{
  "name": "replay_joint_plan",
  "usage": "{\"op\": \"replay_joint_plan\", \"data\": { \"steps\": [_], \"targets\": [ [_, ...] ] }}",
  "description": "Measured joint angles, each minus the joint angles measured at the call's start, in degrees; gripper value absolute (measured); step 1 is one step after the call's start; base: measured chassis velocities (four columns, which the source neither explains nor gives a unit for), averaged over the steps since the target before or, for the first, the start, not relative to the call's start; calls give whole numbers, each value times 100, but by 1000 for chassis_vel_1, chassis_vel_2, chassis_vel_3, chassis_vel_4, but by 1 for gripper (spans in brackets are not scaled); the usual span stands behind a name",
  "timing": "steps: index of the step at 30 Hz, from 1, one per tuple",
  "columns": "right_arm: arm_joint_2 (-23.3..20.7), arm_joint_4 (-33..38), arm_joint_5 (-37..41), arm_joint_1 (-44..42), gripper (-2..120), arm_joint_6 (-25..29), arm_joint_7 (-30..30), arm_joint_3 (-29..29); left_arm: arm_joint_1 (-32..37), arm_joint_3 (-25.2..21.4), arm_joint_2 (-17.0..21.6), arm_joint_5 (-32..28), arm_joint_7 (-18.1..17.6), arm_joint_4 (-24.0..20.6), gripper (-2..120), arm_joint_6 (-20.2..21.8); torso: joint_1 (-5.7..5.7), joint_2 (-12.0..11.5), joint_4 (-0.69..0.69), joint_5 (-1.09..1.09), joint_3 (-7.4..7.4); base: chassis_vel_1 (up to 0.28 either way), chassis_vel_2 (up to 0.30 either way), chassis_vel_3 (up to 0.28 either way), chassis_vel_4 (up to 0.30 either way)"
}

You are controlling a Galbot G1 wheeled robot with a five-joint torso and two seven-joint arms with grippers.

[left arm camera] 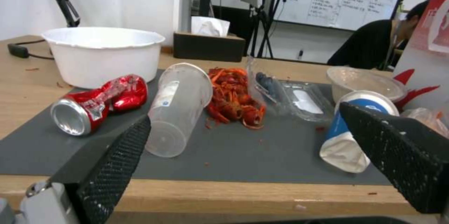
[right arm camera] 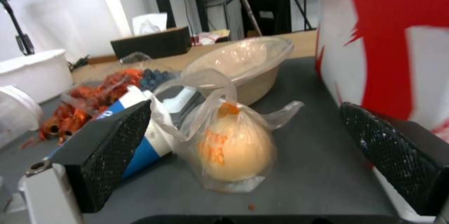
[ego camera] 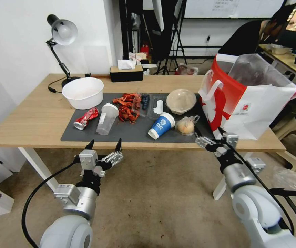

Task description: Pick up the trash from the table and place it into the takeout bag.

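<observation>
1. The dark grey mat lies across the table, and nearly all the trash rests on it.
2. At the mat's left end lies the crushed red can, with the clear shaker cup on its side just beside it.
3. Behind the can, off the mat's back left corner, stands a white bowl.
4. A heap of red crayfish shells sits mid-mat beside a clear clamshell tray.
5. The blue-and-white paper cup lies tipped over near the mat's front edge, touching the small plastic bag with its orange lump.
6. The lidded beige bowl stands behind them.
7. The takeout bag stands upright at the mat's right end.
8. The left gripper hovers off the mat's front edge, facing the shaker cup, fingers spread and empty.
9. The right gripper hangs at the mat's front right corner, jaws wide apart, the plastic bag framed between them untouched.
</observation>
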Motion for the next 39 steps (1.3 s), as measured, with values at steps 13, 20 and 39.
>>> {"op": "replay_joint_plan", "data": {
  "steps": [13,20,39],
  "targets": [
    [-207,-818,50,906,100,-410,118,-567,32,-38,-83,101,-4,64,100,-97,0,0,1,0,0,0,0,0,0],
    [-157,-763,12,770,100,-481,39,-573,61,-48,-103,139,-14,116,100,-186,-1,0,0,0,0,0,0,0,0],
    [-183,-966,-59,901,89,-428,-197,-663,55,4,-122,199,-10,262,100,-329,-2,0,1,0,-1,0,0,0,0]
  ]
}}
